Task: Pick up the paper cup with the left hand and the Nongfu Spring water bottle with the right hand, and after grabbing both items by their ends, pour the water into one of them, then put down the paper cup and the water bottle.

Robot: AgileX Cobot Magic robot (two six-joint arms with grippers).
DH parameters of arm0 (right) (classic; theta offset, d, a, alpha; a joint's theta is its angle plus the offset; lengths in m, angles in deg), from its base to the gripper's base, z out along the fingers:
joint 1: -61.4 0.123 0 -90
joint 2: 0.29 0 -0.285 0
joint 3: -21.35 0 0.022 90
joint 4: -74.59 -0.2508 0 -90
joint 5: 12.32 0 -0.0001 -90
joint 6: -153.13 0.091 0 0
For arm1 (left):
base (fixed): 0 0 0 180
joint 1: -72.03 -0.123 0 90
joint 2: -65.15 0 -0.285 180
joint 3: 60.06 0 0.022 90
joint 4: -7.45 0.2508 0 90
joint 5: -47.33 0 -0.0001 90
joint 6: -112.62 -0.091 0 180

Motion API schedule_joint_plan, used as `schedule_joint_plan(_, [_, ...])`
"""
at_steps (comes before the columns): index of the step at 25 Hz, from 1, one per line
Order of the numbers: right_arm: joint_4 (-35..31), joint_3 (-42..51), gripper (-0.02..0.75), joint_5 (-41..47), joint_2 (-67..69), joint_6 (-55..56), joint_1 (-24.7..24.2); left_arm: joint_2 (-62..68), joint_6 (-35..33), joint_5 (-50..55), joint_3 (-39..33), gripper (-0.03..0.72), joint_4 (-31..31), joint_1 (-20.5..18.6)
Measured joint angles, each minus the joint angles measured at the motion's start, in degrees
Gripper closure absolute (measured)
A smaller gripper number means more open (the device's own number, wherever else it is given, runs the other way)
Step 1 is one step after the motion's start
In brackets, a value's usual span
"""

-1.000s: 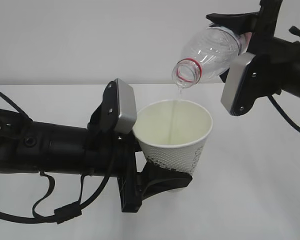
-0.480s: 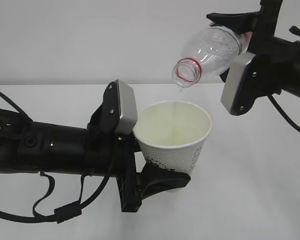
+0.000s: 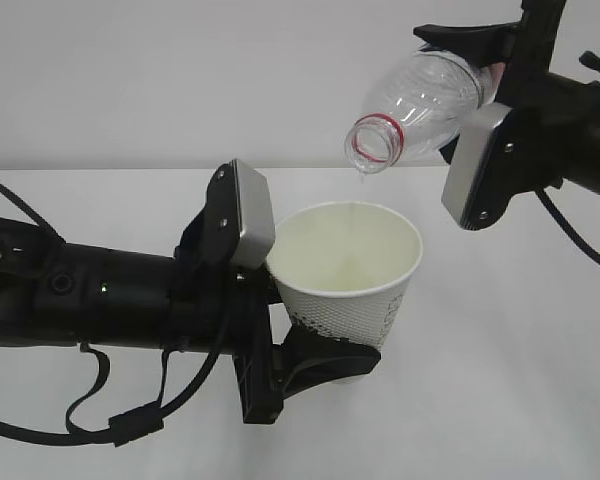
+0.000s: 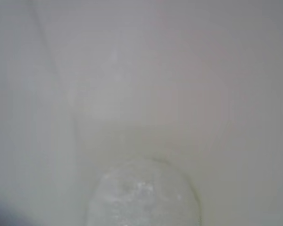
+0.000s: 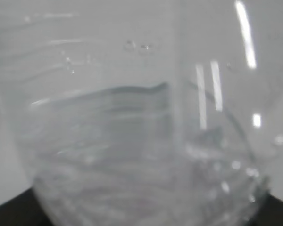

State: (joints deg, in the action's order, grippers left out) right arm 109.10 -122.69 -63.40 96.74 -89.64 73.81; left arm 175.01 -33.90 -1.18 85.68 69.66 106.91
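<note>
Clear ribbed plastic water bottle (image 3: 425, 105) tilted neck-down leftward, mouth above white tapered paper cup (image 3: 352, 283), held upright over white counter (image 3: 520, 380), both gripped by black jaws, right hand (image 3: 480, 60), left hand (image 3: 310, 365).

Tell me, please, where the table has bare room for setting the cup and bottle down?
The table is bare right of the paper cup, below the right hand. It is crowded on the left, under the left hand and its cables.
</note>
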Motion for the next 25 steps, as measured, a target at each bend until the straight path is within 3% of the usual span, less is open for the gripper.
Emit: schedule_joint_plan(25, [-0.2,0.0,0.26,0.0,0.0,-0.2,0.0,0.0,0.0,0.3,0.0,0.178,-1.5,0.0])
